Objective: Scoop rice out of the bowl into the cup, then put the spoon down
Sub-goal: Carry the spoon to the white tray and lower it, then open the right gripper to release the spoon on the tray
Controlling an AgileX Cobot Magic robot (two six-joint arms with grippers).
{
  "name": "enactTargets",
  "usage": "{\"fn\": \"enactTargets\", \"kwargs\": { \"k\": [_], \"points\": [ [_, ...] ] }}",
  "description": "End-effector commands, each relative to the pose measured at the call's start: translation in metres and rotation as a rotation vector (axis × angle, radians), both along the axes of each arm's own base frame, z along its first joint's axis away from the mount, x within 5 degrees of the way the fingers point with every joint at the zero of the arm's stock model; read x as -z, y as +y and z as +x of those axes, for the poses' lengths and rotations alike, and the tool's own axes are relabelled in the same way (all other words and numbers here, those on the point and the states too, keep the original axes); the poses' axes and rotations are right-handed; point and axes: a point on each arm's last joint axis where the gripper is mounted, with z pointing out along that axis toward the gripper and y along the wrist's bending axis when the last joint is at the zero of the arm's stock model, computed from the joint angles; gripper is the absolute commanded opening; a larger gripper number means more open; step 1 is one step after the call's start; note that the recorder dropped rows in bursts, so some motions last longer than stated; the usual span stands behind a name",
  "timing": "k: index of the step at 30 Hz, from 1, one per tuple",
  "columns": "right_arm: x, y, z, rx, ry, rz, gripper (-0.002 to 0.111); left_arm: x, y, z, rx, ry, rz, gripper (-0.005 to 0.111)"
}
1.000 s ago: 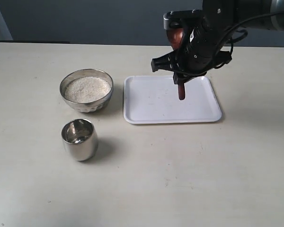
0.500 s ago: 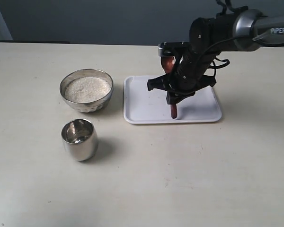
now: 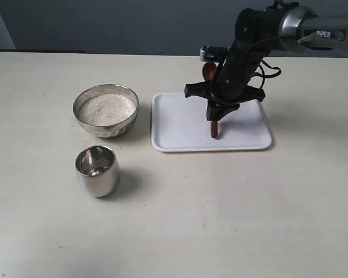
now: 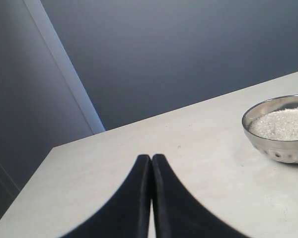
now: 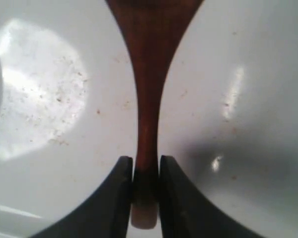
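The shiny metal bowl (image 3: 106,110) holds a pale heap of rice (image 3: 106,109) at the left of the table; the bowl (image 4: 280,130) also shows in the left wrist view. In front of it stands the steel cup (image 3: 97,170); I cannot tell whether rice lies inside. My right gripper (image 3: 216,114) is shut on the handle of the reddish-brown wooden spoon (image 3: 213,128), whose lower end reaches the white tray (image 3: 180,124). The right wrist view shows the spoon (image 5: 147,114) pinched between the fingers of the right gripper (image 5: 146,166). My left gripper (image 4: 151,157) is shut with nothing in it.
The white rectangular tray (image 5: 248,99) lies right of the bowl, under the right gripper. A dark wall runs behind the table's far edge.
The right arm has come down over the tray with the spoon, whose lower end has sunk from above the tray to its surface. Bowl and cup have not moved.
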Motion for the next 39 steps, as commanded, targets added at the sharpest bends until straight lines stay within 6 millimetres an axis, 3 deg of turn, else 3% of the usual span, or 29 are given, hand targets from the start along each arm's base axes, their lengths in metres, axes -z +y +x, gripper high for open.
{"fn": "enactTargets", "kwargs": {
  "k": [1,11,18,28,33,37,39],
  "points": [
    [-0.004,-0.002,0.001,0.000,0.023,0.025,-0.001,-0.001,0.000,-0.001,0.006,-0.011,-0.011,0.000],
    [-0.004,-0.002,-0.004,-0.023,0.078,0.039,0.000,-0.001,0.000,-0.001,0.005,-0.009,-0.011,0.000],
    [-0.004,-0.003,-0.006,-0.028,0.105,0.030,0.029,-0.001,0.000,-0.001,0.005,-0.009,-0.011,0.000],
    [-0.005,-0.004,-0.009,-0.030,0.128,0.025,0.029,-0.001,0.000,-0.001,0.005,-0.009,-0.011,0.000],
    [-0.027,-0.004,-0.009,-0.031,0.077,0.049,0.029,-0.001,0.000,-0.001,0.005,-0.009,-0.011,0.000],
    [-0.066,-0.007,-0.014,-0.042,-0.008,0.071,0.028,-0.001,0.000,-0.001,0.005,-0.009,-0.011,0.000],
    [-0.091,-0.007,-0.021,-0.067,-0.065,0.088,0.022,-0.001,0.000,-0.001,0.005,-0.009,-0.011,0.000]
  ]
}}
